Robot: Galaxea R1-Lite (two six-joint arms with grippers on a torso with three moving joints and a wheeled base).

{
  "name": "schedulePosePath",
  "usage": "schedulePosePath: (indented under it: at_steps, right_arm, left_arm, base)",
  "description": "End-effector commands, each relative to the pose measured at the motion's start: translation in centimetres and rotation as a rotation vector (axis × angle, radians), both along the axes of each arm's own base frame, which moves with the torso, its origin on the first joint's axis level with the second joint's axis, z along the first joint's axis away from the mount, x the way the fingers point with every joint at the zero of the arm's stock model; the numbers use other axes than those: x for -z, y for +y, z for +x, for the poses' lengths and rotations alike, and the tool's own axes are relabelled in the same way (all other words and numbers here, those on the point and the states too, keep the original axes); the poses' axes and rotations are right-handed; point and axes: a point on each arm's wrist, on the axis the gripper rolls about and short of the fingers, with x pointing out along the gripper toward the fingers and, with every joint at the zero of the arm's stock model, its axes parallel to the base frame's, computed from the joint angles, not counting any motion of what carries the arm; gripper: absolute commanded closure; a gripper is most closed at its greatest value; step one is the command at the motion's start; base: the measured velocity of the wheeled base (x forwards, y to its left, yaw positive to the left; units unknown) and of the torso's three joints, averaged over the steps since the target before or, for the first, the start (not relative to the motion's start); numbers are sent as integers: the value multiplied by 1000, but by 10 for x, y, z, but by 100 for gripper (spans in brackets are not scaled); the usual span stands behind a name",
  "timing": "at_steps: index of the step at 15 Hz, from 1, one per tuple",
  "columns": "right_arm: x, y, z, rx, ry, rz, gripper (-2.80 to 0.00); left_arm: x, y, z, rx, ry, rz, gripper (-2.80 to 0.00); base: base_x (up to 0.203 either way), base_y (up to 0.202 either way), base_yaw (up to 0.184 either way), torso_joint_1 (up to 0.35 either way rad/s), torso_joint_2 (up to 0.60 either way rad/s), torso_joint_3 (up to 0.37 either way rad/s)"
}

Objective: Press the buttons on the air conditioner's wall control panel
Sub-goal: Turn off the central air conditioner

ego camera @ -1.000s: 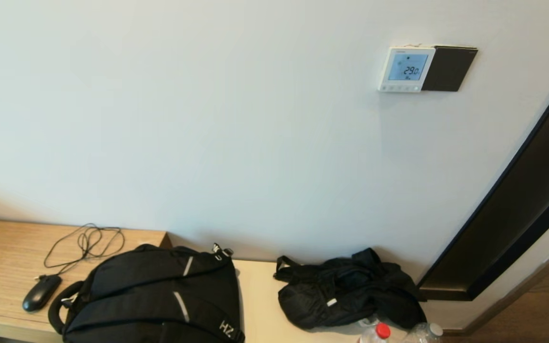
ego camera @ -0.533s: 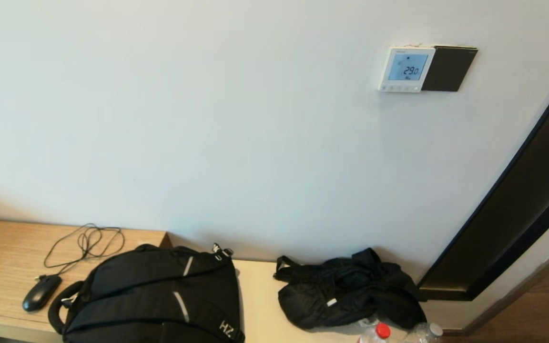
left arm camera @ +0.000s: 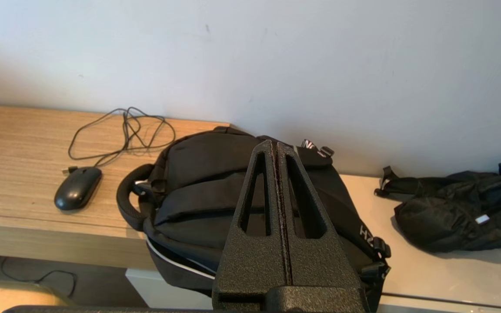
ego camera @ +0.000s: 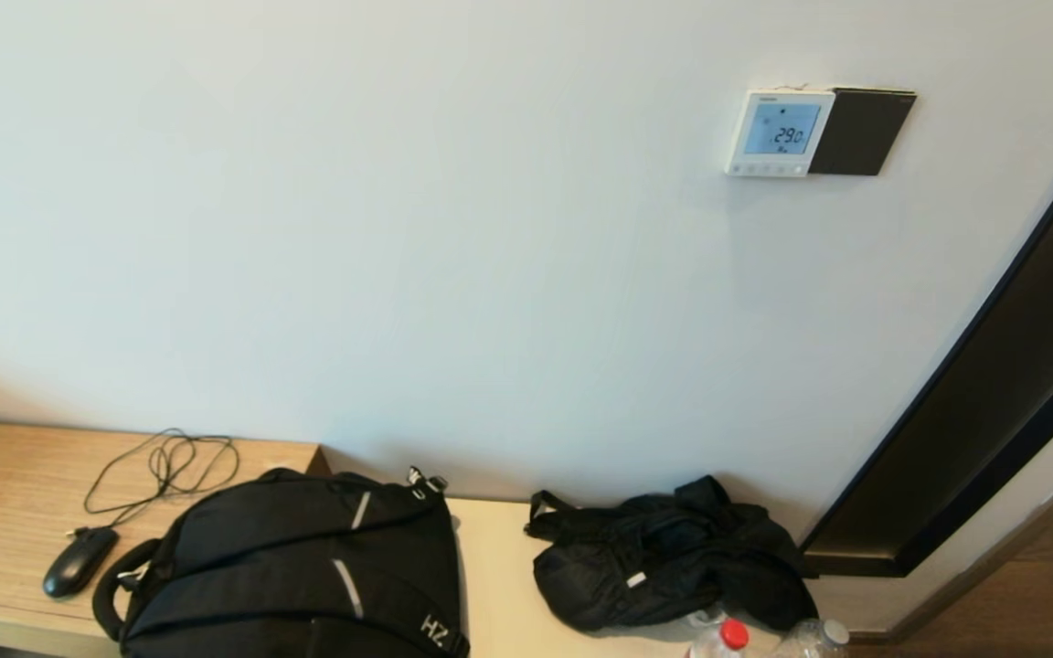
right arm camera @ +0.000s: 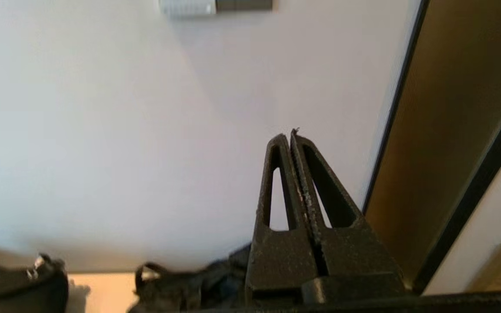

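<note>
The white wall control panel [ego camera: 780, 132] hangs high on the wall at the right, its lit screen reading 29.0, with a row of small buttons [ego camera: 766, 168] along its bottom edge. Its lower edge also shows in the right wrist view [right arm camera: 187, 6]. Neither arm shows in the head view. My right gripper [right arm camera: 288, 135] is shut and empty, pointing at the bare wall well below the panel. My left gripper [left arm camera: 275, 145] is shut and empty, held above the black backpack [left arm camera: 215, 195].
A dark plate [ego camera: 860, 132] adjoins the panel on its right. A dark door frame [ego camera: 983, 384] runs down the right side. On the bench [ego camera: 5, 484] below lie a mouse [ego camera: 79, 560] with its cable, a backpack [ego camera: 307, 567], a crumpled black bag [ego camera: 673, 557] and two bottles [ego camera: 764, 640].
</note>
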Motion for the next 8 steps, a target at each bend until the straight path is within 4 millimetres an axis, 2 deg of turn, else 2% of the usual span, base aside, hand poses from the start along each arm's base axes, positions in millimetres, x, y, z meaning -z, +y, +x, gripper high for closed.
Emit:
schedulePosePath:
  at_steps: [1, 5, 7, 8]
  right_arm:
    - [-25, -9, 74, 17, 91, 34, 0]
    - [-56, -15, 163, 1, 32, 59, 0]
    - [-75, 4, 203, -22, -16, 77, 0]
    - [-81, 15, 217, -31, -28, 86, 0]
  left_arm:
    - [0, 0, 0, -1, -1, -1, 0]
    - [0, 0, 0, -1, -1, -1, 0]
    - [0, 0, 0, -1, 0, -1, 0]
    - [0, 0, 0, -1, -1, -1, 0]
  base:
    - [0, 0, 0, 0, 0, 0]
    - [0, 0, 0, 0, 0, 0]
    - [0, 0, 0, 0, 0, 0]
    - [0, 0, 0, 0, 0, 0]
